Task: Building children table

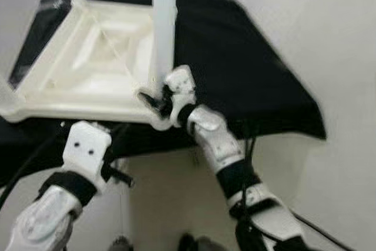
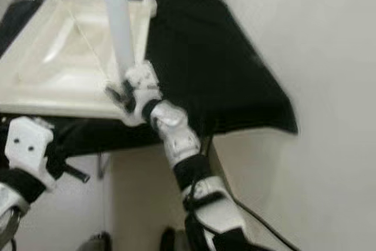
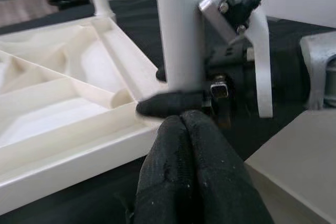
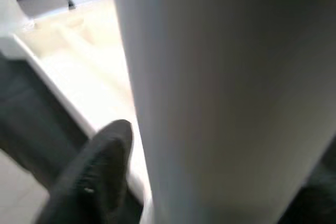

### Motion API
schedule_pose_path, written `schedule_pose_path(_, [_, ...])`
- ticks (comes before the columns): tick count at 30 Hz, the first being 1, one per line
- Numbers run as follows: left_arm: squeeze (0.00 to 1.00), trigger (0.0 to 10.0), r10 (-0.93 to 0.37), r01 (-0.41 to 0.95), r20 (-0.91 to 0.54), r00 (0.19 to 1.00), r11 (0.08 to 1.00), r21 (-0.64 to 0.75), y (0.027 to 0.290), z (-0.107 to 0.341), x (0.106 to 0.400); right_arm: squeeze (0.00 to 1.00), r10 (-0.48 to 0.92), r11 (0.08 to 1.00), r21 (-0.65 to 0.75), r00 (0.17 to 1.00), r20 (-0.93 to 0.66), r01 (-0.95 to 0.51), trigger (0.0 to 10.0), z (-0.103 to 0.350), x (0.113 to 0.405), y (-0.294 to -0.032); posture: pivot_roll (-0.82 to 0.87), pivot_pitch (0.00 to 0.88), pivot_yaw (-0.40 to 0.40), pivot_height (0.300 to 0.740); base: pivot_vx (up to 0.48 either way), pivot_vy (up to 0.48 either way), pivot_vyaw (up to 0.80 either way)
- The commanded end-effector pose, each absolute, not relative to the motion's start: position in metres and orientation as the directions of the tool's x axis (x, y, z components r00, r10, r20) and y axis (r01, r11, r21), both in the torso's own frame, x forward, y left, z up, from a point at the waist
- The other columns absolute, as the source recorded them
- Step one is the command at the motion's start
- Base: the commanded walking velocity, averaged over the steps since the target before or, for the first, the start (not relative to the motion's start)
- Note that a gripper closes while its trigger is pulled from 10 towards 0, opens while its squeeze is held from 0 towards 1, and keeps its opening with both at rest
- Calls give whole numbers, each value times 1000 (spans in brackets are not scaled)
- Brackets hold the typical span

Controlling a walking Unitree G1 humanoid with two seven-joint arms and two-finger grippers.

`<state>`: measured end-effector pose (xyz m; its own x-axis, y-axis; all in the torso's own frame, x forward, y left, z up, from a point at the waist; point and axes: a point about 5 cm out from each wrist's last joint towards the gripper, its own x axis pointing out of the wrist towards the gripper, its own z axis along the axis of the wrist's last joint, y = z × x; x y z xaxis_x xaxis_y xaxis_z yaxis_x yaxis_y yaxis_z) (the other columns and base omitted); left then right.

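Tool on your right arm (image 1: 154, 99), seen from the head views, is clamped on the base of a white leg (image 1: 164, 22) standing upright in the near corner of the upturned children's table (image 1: 88, 57), which lies on a black-draped tabletop (image 1: 247, 74). From the left wrist view, your left tool (image 3: 184, 129) has its fingers together, holding nothing, just beside that corner. From the right wrist view, the leg fills the grip; other legs look already fitted, so this one may still need seating.

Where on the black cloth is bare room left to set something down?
Bare black cloth lies between the upturned white tabletop and the cloth's right edge. The near corner is crowded: the right tool grips the white leg there.
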<state>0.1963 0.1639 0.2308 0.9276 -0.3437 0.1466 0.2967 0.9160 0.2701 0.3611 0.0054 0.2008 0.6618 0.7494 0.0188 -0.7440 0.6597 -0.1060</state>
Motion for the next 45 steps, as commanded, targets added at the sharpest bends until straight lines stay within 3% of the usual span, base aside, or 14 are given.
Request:
schedule_pose_path(1, [0, 10000, -354, 308, 148, 923, 914, 266, 162, 230, 195, 1000, 788, 615, -104, 613, 57, -782, 10000, 216, 358, 19, 207, 266, -184, 740, 0, 0, 0])
schedule_pose_path(2, [0, 10000, -355, 309, 148, 923, 914, 265, 161, 230, 195, 231, 817, 577, -119, 573, 69, -808, 10000, 223, 360, 18, 205, 267, -185, 740, 0, 0, 0])
schedule_pose_path(3, [0, 10000, -355, 309, 149, 923, 914, 264, 161, 230, 195, 0, 842, 539, -133, 534, 74, -832, 10000, 229, 361, 16, 203, 271, -188, 740, 0, 0, 0])
schedule_pose_path(12, [0, 10000, -356, 310, 153, 922, 914, 260, 159, 231, 194, 0, 968, 250, -233, 249, 34, -940, 10000, 242, 359, 14, 204, 276, -191, 740, 0, 0, 0])
schedule_pose_path(19, [0, 10000, -356, 309, 154, 922, 914, 263, 158, 232, 193, 0, 986, 163, -215, 164, 12, -963, 10000, 253, 363, 11, 216, 283, -195, 740, 0, 0, 0])
schedule_pose_path(20, [0, 10000, -356, 308, 154, 922, 914, 264, 158, 232, 193, 0, 989, 146, -208, 146, 17, -967, 6667, 255, 364, 11, 217, 283, -196, 740, 0, 0, 0])
schedule_pose_path(21, [0, 10000, -354, 306, 152, 923, 913, 268, 158, 232, 193, 0, 992, 128, -180, 123, 34, -975, 0, 258, 364, 11, 218, 284, -197, 740, 0, 0, 0])
schedule_pose_path(28, [0, 10000, -353, 305, 151, 923, 913, 269, 157, 232, 193, 0, 999, 27, -159, 20, 44, -987, 0, 259, 362, 6, 206, 288, -201, 740, 0, 0, 0])
schedule_pose_path(36, [0, 10000, -356, 309, 150, 922, 913, 265, 156, 232, 192, 0, 998, 39, -151, 33, 44, -988, 0, 258, 365, 0, 199, 290, -198, 740, 0, 0, 0])
schedule_pose_path(39, [0, 10000, -356, 309, 151, 922, 914, 264, 156, 232, 192, 0, 993, 113, -143, 105, 58, -983, 0, 257, 370, -4, 198, 290, -200, 740, 0, 0, 0])
schedule_pose_path(40, [0, 10000, -355, 309, 151, 922, 914, 263, 156, 233, 192, 0, 975, 219, -134, 211, 71, -967, 0, 255, 375, -9, 195, 290, -202, 740, 0, 0, 0])
schedule_pose_path(42, [0, 10000, -355, 307, 146, 923, 911, 274, 158, 233, 191, 0, 761, 648, -90, 641, 94, -756, 0, 233, 385, -23, 225, 288, -204, 740, 0, 0, 0])
schedule_pose_path(43, [0, 10000, -355, 306, 144, 924, 910, 279, 159, 233, 191, 0, 631, 776, -59, 771, 87, -628, 0, 224, 386, -31, 225, 291, -196, 740, 0, 0, 0])
schedule_pose_path(45, [0, 10000, -349, 300, 146, 926, 912, 280, 161, 234, 190, 0, 584, 811, -25, 809, 61, -584, 0, 207, 372, -30, 221, 298, -182, 740, 0, 0, 0])
